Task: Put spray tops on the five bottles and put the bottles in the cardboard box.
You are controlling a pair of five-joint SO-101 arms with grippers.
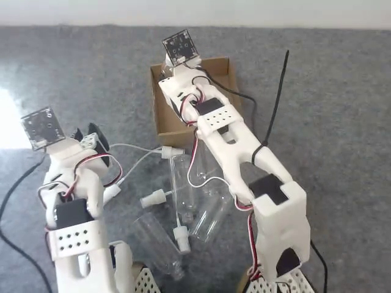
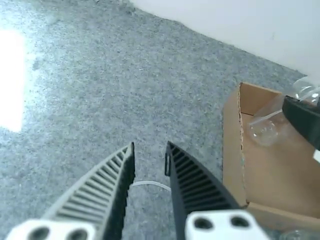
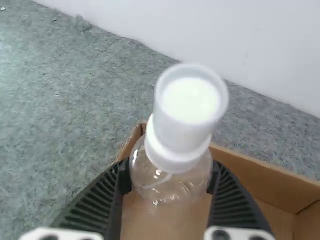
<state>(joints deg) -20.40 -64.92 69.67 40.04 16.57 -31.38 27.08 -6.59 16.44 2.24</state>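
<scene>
Bottle [image 3: 172,187] clamped in right gripper [image 3: 169,172] above far-left corner of box [image 3: 260,180]. Left gripper [image 2: 150,146] empty, jaws slightly apart, over surface [image 2: 75,75] near left edge.

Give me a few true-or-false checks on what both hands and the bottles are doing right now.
1. The right hand grips a clear bottle with a white spray top. True.
2. That bottle is over the cardboard box. True.
3. The left hand holds a bottle. False: it is open and empty.
4. All five bottles are boxed. False: several loose bottles lie on the table between the arms.
</scene>
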